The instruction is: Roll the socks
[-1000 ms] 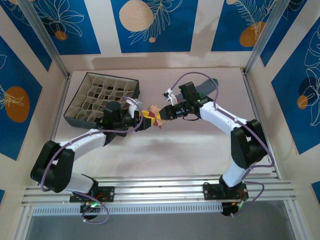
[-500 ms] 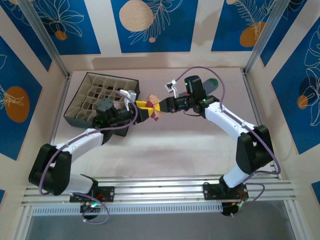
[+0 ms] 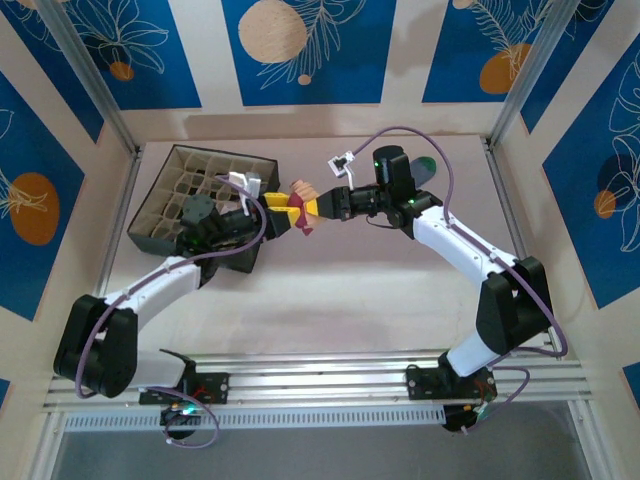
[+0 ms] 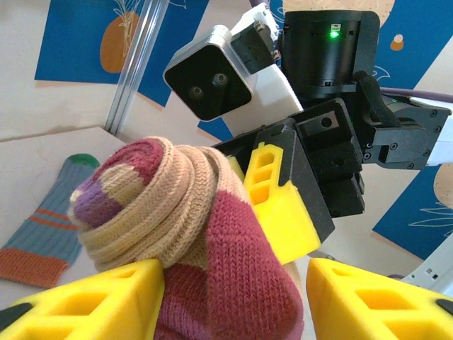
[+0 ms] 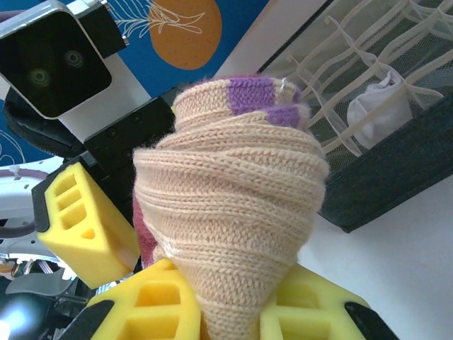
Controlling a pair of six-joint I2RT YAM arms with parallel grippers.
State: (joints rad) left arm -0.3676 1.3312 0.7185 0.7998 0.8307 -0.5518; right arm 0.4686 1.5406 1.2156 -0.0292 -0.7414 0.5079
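The rolled peach sock [image 3: 300,200] hangs above the far middle of the desk [image 3: 380,300], just off the right corner of the compartment box [image 3: 150,246], bridging the two grippers. The right gripper [image 5: 233,301] is clamped on the roll's narrow peach end. The left gripper [image 4: 241,297] has its jaws partway apart astride the maroon end – one finger against the knit, the other just beside it; I cannot tell whether it is pinching. A grey-blue sock [image 4: 42,234] lies flat near the desk's far right corner – a white sock [image 5: 379,106] sits bundled in one of the box's compartments.
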